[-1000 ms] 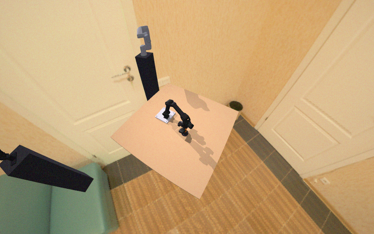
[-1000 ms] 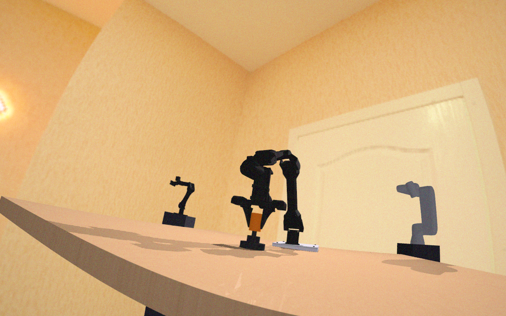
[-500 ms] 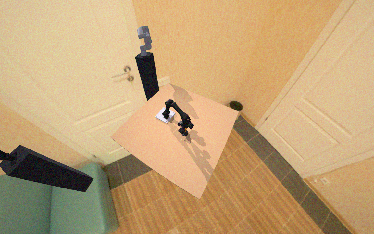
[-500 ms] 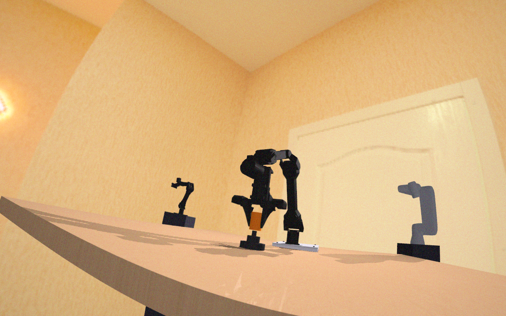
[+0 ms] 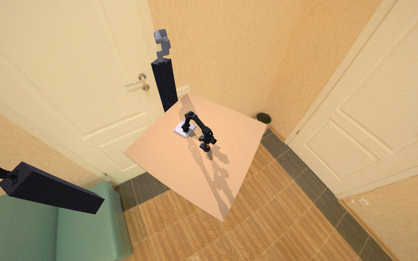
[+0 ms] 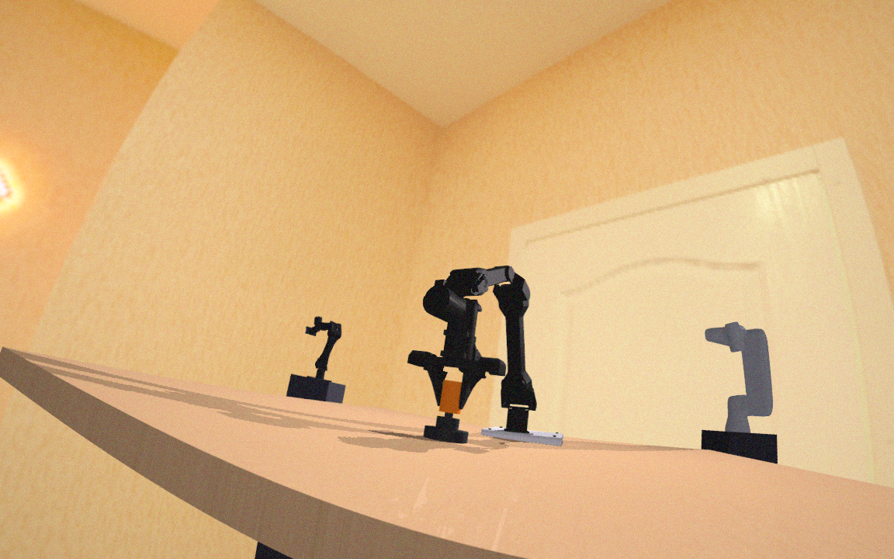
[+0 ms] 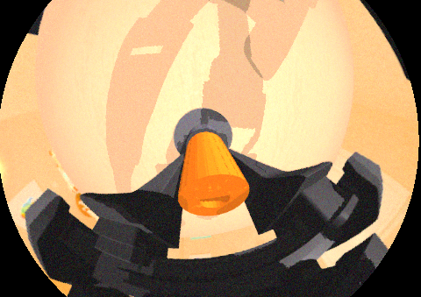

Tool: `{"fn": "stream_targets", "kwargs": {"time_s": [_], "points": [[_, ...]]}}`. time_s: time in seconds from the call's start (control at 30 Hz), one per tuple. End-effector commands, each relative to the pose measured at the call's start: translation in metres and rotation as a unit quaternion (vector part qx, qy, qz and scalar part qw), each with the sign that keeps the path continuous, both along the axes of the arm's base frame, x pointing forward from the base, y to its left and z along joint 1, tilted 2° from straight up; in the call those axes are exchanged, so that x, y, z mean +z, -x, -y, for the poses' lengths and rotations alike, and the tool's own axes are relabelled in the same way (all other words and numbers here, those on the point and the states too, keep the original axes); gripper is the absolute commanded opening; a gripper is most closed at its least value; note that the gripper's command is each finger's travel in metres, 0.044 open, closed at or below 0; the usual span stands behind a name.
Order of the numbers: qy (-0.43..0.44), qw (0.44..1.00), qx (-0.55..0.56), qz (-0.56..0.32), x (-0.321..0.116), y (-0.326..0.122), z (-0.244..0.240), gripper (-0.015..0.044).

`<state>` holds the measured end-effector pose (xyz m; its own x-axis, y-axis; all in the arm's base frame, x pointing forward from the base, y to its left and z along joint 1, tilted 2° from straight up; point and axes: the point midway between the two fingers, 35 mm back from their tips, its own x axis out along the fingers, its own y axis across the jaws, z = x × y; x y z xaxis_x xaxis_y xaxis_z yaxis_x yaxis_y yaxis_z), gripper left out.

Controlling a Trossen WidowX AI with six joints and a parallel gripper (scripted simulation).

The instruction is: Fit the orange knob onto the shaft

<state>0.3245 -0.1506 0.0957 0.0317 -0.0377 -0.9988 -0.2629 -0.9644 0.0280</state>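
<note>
Indoors, fingers clamp the orange knob above a pinkish tabletop near cream doors.

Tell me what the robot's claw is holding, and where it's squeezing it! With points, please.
The claw (image 6: pixel 450 397) (image 7: pixel 206 155) is holding the orange knob (image 5: pixel 207 145) (image 6: pixel 451 397) (image 7: pixel 208 161), squeezing it by its two opposite sides.
</note>
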Motion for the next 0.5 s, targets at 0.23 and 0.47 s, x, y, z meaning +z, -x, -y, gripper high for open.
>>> {"fn": "stream_targets", "kwargs": {"time_s": [0.23, 0.47], "points": [[0.0, 1.0, -0.001, 0.0, -0.0082, -0.0004, 0.0007, 0.0], [0.0, 1.0, -0.001, 0.0, -0.0082, -0.0004, 0.0007, 0.0026]]}}
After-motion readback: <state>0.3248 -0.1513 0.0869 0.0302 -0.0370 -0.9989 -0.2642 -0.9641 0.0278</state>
